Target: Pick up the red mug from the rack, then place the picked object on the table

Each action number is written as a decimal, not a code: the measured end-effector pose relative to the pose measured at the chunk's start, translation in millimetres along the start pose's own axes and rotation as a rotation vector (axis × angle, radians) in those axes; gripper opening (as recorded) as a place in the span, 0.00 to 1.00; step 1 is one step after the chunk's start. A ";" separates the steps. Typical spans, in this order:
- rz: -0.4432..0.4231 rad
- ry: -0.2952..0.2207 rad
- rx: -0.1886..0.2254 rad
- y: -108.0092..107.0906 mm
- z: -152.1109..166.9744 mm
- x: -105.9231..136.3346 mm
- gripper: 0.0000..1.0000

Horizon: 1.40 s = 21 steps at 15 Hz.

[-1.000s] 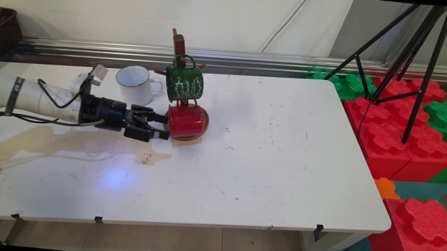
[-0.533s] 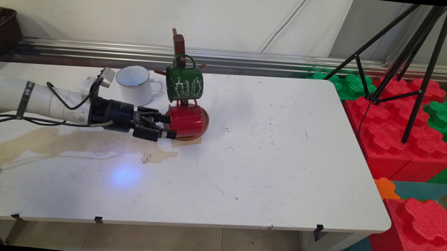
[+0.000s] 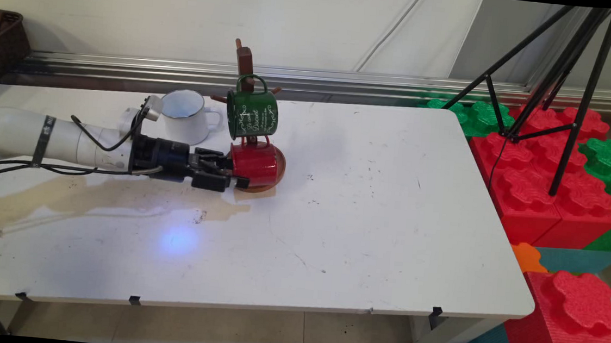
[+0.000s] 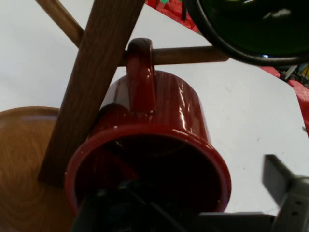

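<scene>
I have the gripper [image 3: 238, 174] level and low over the table [image 3: 367, 220], fingers spread, one inside the mouth of the red mug [image 3: 256, 163] and the other outside its near wall, not yet clamped. That mug hangs by its handle on a lower peg of the wooden mug tree [image 3: 245, 60], mouth toward the hand and long axis roughly along my approach line. The green mug [image 3: 252, 113] hangs just above; the white mug [image 3: 182, 114] stands behind the wrist.

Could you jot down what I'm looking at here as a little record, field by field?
Gripper: gripper open, one finger inside the red mug's mouth, the other outside its rim
Red mug: red mug hangs by its handle on a low peg of the wooden mug tree
Green mug: green mug hangs on a higher peg
White mug: white mug upright on the table
</scene>
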 end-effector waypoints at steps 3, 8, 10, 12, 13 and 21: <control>-0.012 0.011 0.003 -0.6 2.7 1.1 0.00; -0.033 0.028 0.003 -1.4 4.5 3.9 0.00; -0.043 0.036 0.002 -1.4 4.5 5.4 0.00; -0.049 0.040 0.001 -1.3 4.3 6.4 0.00; -0.053 0.043 0.000 -1.0 4.0 7.2 0.00; -0.053 0.043 -0.017 3.0 0.6 9.1 0.00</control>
